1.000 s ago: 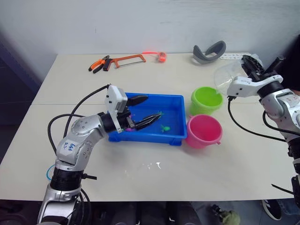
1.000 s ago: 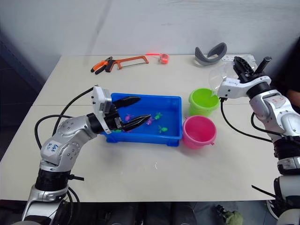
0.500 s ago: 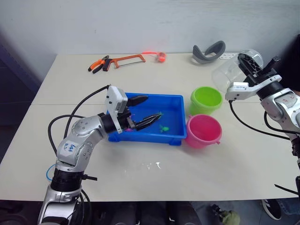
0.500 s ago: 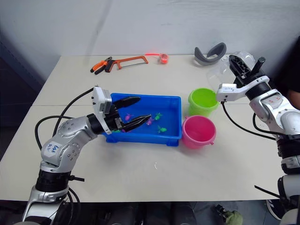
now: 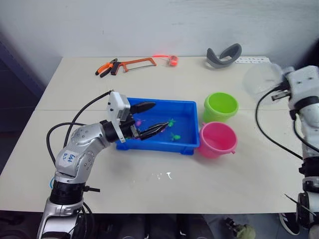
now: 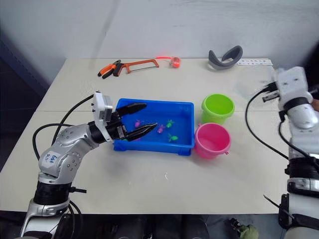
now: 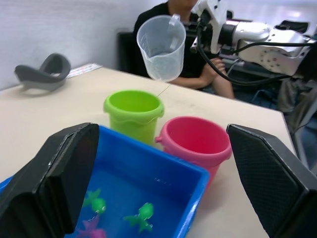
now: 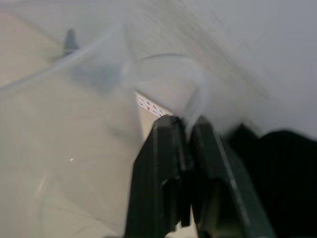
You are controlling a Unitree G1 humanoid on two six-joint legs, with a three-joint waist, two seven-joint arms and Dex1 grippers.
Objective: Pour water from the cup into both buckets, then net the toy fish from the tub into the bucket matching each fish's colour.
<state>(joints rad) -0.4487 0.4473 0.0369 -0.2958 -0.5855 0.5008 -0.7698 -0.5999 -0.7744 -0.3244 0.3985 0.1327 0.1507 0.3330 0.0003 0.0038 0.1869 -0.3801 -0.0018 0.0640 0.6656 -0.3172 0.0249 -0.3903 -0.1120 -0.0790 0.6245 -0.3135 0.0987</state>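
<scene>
1. Holding the clear cup (image 7: 162,47) aloft, the right claw (image 8: 184,136) has its two black fingers pressed together on the cup's handle or rim; the cup hangs upright in the air, off to the robot's right of the lime green bucket (image 5: 220,106) and apart from it.
2. The left claw (image 5: 148,119) hovers over the left end of the blue tub (image 5: 185,107) with its fingers spread wide and nothing between them.
3. The tub sits near the middle of the desk (image 5: 164,189), holding several toy fish: two green ones (image 7: 141,216) towards its right half and a pink one (image 6: 160,130) near the claw's lower finger.
4. The green bucket stands upright just right of the tub's far corner; the pink bucket (image 5: 217,139) stands upright in front of it, close beside the tub's near right corner. The two buckets are next to each other, nearly touching.
5. At the far edge of the desk lie orange-handled pliers (image 5: 105,67) and an orange hacksaw (image 5: 140,62), side by side, with a small orange-red object (image 5: 172,60) just beyond the saw's tip.
6. A grey curved headband-like piece (image 5: 224,54) rests at the far right of the desk.
7. A person in dark clothing (image 7: 185,54) sits behind the cup in the left wrist view.
</scene>
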